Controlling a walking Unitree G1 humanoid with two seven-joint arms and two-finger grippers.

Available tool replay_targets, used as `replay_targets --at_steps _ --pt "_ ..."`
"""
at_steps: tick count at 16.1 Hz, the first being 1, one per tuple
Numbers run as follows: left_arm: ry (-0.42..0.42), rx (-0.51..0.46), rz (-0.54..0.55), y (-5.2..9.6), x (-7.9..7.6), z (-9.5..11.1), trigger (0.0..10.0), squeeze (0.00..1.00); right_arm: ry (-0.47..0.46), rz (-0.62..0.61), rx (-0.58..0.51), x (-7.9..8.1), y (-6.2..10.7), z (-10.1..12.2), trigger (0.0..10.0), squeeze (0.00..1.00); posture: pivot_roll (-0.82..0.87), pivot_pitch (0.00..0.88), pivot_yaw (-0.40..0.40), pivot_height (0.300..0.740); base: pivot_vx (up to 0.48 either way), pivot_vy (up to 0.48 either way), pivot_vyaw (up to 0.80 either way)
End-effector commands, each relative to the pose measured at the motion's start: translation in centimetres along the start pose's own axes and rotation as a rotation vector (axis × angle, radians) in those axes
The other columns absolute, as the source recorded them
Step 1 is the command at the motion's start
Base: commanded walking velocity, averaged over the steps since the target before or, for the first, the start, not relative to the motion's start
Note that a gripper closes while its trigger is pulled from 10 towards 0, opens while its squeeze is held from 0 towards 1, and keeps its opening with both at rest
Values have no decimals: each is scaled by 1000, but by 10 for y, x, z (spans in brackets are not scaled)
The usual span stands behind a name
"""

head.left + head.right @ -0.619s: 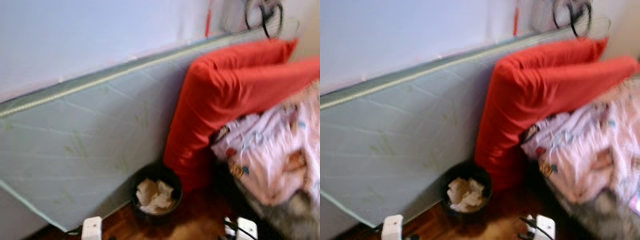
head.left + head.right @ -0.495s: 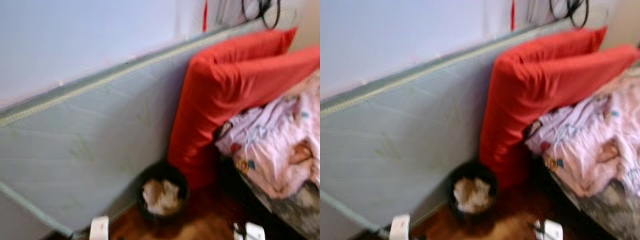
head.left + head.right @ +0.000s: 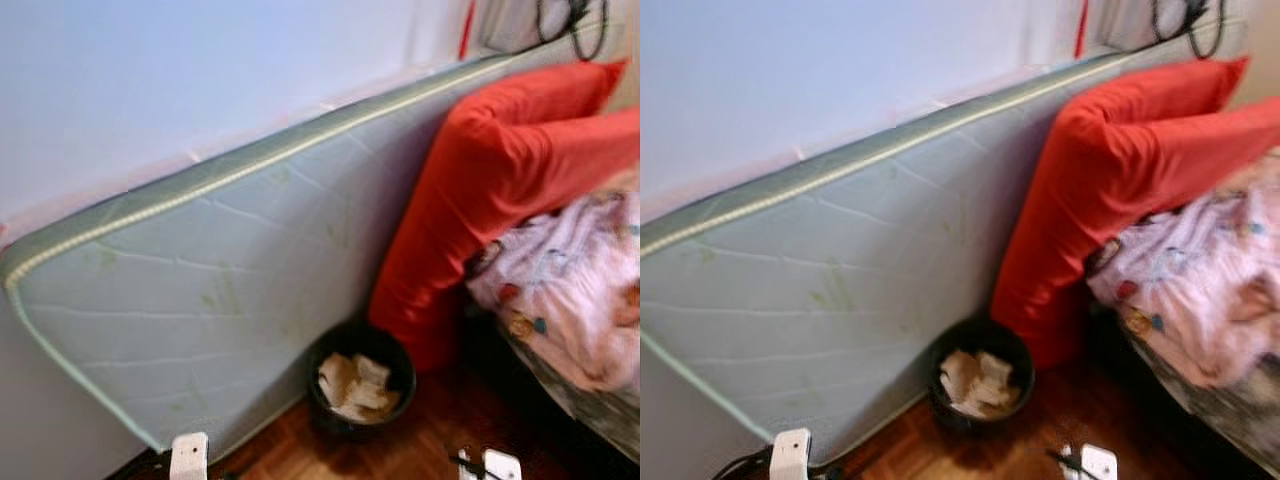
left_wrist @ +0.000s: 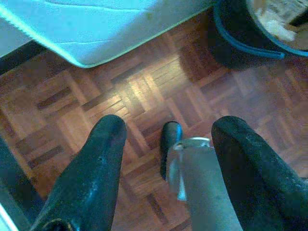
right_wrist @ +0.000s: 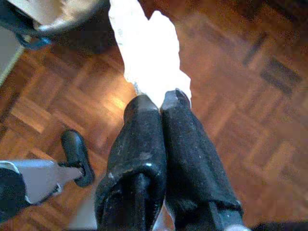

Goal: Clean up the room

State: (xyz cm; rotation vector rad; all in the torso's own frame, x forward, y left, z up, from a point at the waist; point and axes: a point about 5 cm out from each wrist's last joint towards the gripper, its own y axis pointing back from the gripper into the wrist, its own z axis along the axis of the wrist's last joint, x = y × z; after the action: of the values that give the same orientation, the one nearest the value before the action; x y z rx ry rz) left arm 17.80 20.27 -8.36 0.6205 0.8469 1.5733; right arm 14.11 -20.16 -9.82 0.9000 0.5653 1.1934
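Parquet floor [image 5: 240, 96] lies under both pincers. Right gripper [image 5: 161, 103], fingers pressed together, pinches 1 white tissue [image 5: 149, 57]; the black bin [image 3: 360, 375] of paper sits just beyond it. Left gripper [image 4: 166, 134] gapes with nothing in it. Dropping the tissue remains.

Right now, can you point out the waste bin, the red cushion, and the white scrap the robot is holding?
Waste bin [image 3: 362, 392], left eye view, on the crumpled paper inside it.
Red cushion [image 3: 480, 190], left eye view, on its broad front.
White scrap [image 5: 150, 57], right wrist view, on its middle, above the shut right end effector [image 5: 161, 102].
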Motion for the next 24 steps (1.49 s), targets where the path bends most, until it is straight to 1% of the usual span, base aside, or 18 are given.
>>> replay_targets --at_steps 1,3,5,7,10,12,13,16,19,21,24 --pt "-8 5 -6 0 -1 0 10000 0 7 -3 9 -1 0 -1 10000 0 87 0 9 740 292 0 0" --pt "-6 1 -6 0 -1 1 10000 0 11 -8 11 -4 0 -1 10000 0 88 0 8 740 298 0 0" --pt "1 -2 -2 0 -1 2 10000 0 18 -19 5 -11 1 1 10000 0 90 0 7 740 313 0 209" --pt "4 -2 -2 0 -1 2 10000 0 19 -22 2 -11 0 4 10000 0 94 0 5 740 351 0 800" --pt "8 -5 -1 -1 -1 2 10000 0 -9 -16 -4 -8 -1 8 10000 0 93 0 4 740 381 0 0" --pt "9 -5 0 -1 -1 2 10000 0 -13 -11 -7 -7 -1 9 10000 0 94 1 4 740 390 0 0" --pt "9 -5 0 -1 -1 2 10000 0 3 -8 -7 -6 -2 9 10000 0 94 2 4 740 390 0 0" --pt "8 -6 5 -1 -1 2 10000 0 61 11 -5 -1 -2 7 10000 0 96 3 0 740 384 0 600" --pt "16 -11 7 -1 -1 2 10000 0 62 28 -6 1 -1 6 10000 0 95 7 -3 740 0 0 731" --pt "38 -33 -3 0 -2 3 10000 0 95 82 -27 8 -3 12 10000 0 100 11 -7 740 0 0 0" --pt "26 -57 -13 0 -3 5 10000 0 147 159 -65 21 -5 24 10000 0 97 16 -10 740 0 0 0"
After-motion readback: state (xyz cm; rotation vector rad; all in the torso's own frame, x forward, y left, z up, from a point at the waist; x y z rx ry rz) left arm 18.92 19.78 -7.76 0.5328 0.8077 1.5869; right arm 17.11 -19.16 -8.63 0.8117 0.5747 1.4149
